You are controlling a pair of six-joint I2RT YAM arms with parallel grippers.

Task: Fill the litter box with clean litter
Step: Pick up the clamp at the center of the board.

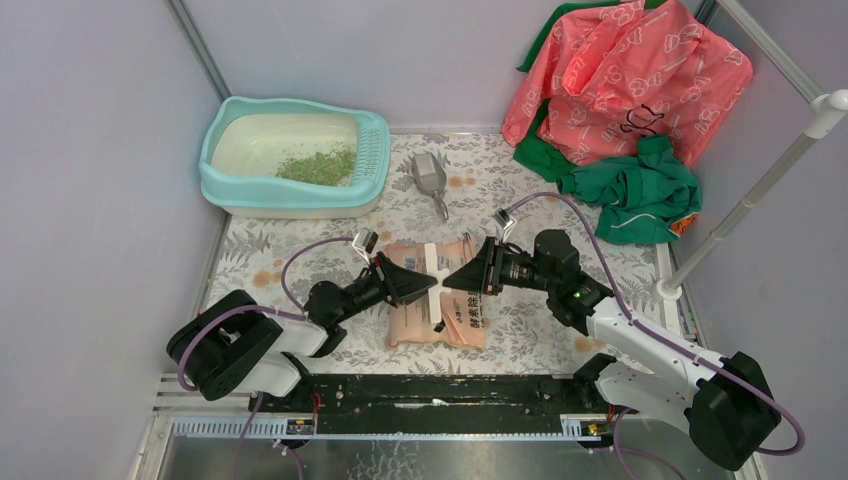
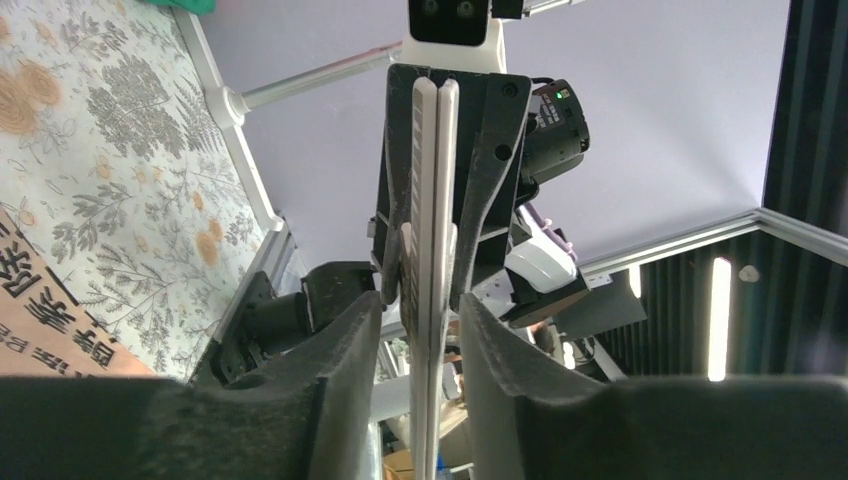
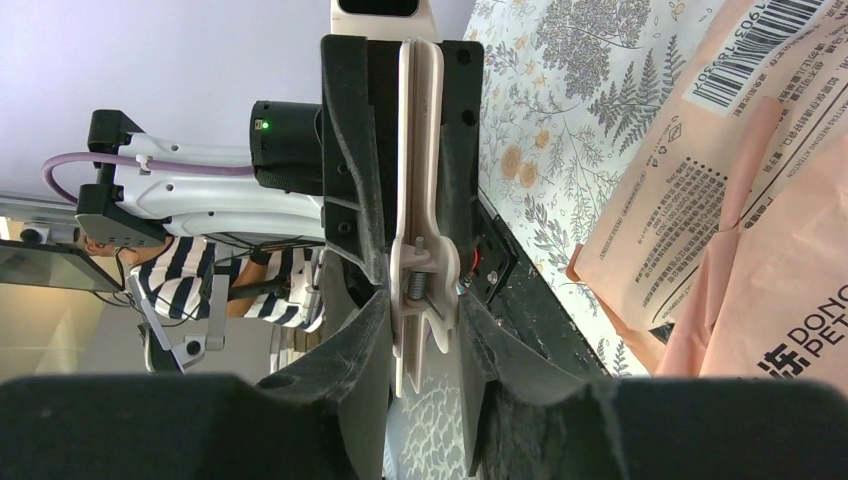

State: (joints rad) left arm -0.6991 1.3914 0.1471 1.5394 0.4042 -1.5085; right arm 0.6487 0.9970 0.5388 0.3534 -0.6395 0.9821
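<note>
Turquoise rounded-rectangular plastic litter box (image 1: 222,172) with a cream inner pan is located at the far left of the floral-patterned surface (image 1: 560,195). A thin patch of green-and-pale granular clean litter (image 1: 320,165) is observed in the pan, toward its slotted end. A grey plastic scoop (image 1: 428,178) is noted just right of the box. A pink-orange printed bag (image 1: 440,325) lies flat near the arm bases. Above it, the left gripper (image 1: 429,283) and right gripper (image 1: 448,280) are met tip to tip. A white plastic spring clip (image 3: 418,150) is clamped by the right gripper's fingers, with the left gripper's fingers open around it, as seen in each wrist view.
</note>
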